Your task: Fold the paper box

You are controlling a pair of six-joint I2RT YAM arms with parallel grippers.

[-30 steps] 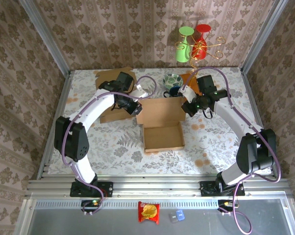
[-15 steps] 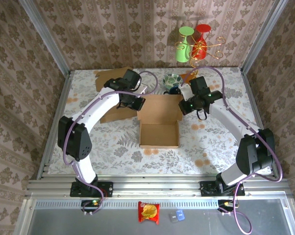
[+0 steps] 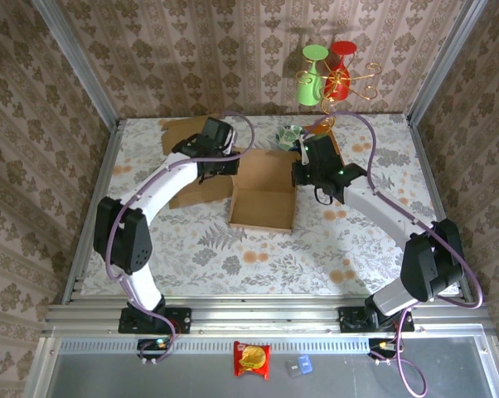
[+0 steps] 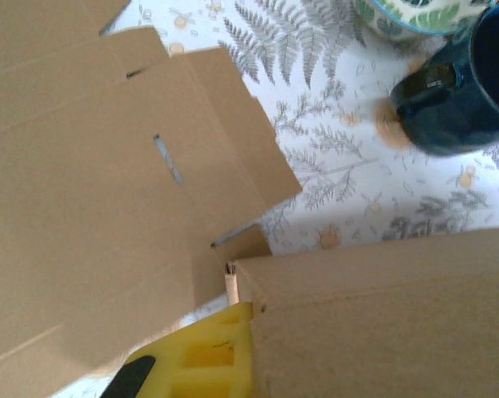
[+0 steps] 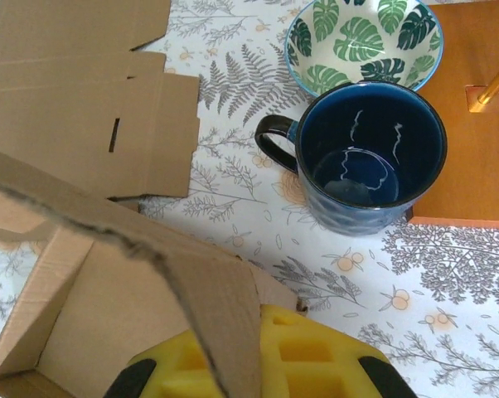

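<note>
The brown paper box (image 3: 262, 207) sits open at the table's middle, its tray facing up and its lid (image 3: 268, 170) raised at the far side. My left gripper (image 3: 232, 163) is shut on the lid's left end. A yellow finger (image 4: 196, 361) presses against the cardboard lid (image 4: 382, 315), and the other finger is hidden behind it. My right gripper (image 3: 302, 171) is shut on the lid's right end. There the lid's edge (image 5: 220, 307) runs between the yellow fingers (image 5: 316, 356), with the tray's inside (image 5: 92, 332) below it.
A flat cardboard sheet (image 3: 187, 189) lies left of the box under my left arm. Just behind the box stand a blue mug (image 5: 367, 157) and a leaf-patterned bowl (image 5: 361, 41). A wooden stand (image 5: 473, 108) holding green and red cups (image 3: 326, 70) is at the far right.
Both grippers moved toward the far side, keeping the lid raised. The box tray slid back and a little left with them.
</note>
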